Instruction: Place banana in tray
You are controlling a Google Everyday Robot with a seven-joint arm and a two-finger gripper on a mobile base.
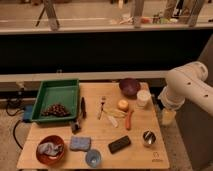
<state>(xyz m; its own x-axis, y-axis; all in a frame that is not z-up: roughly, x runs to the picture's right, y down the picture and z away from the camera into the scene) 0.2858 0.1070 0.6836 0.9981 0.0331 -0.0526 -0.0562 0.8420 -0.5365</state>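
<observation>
Right of the tray (44,95), near the middle of the wooden table (100,131), we see the banana (114,116) lying flat on the boards, well apart from the tray. It is pale yellow, small and slightly curved. As far as we can make out, its long axis slants across the table, with the upper end nearer the tray and the lower end farther from it. The tray itself is green plastic, rectangular, with a raised sloping rim, and a dark knobbly cluster (55,110) sits in its near half.

Farther from the tray than the banana, we find a round yellow-orange fruit (123,104) and a slim orange carrot (129,120) lying almost upright in view. A dark purple bowl (129,86) and a white cup (143,98) stand beyond those. Below the tray sits a round red-brown bowl (50,150) holding a crumpled grey-blue cloth.

Farthest from the tray, off the table's opposite edge, the smooth white arm (187,85) bends down to the gripper (168,116); we cannot tell whether it is open or closed.
</observation>
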